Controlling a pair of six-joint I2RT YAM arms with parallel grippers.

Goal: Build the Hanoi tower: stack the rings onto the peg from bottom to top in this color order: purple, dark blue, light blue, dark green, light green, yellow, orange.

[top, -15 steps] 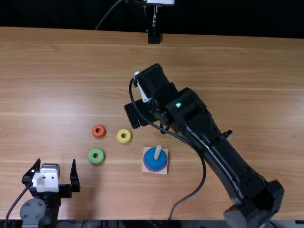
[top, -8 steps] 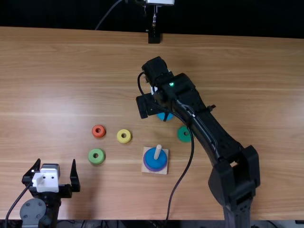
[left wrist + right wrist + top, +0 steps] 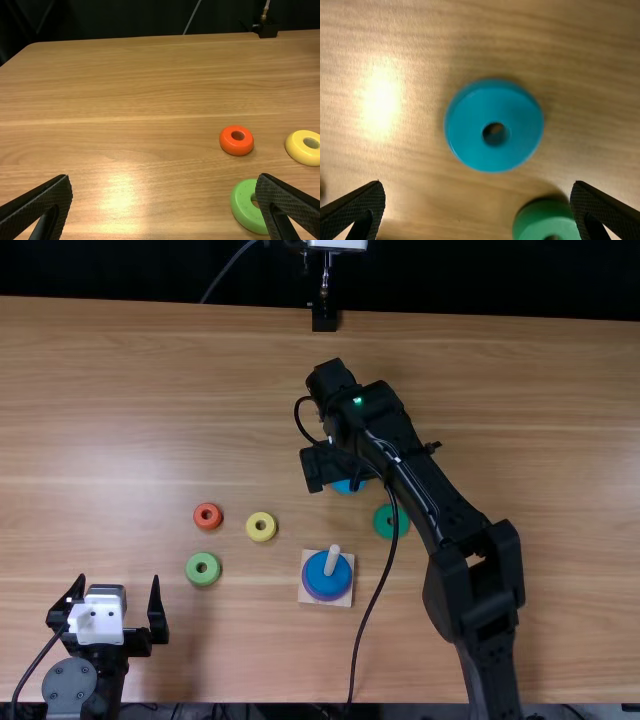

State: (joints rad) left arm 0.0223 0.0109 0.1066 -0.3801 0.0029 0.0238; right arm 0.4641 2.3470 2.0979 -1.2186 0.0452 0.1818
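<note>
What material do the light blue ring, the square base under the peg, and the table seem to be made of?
Light blue ring: painted wood or plastic; even colour, smooth rounded edge, no grain.
Square base: probably bare wood, matt, judging by its pale tan colour.
Table: wood or wood-look laminate; streaky grain, and a bright reflection suggesting a satin coating.
</note>
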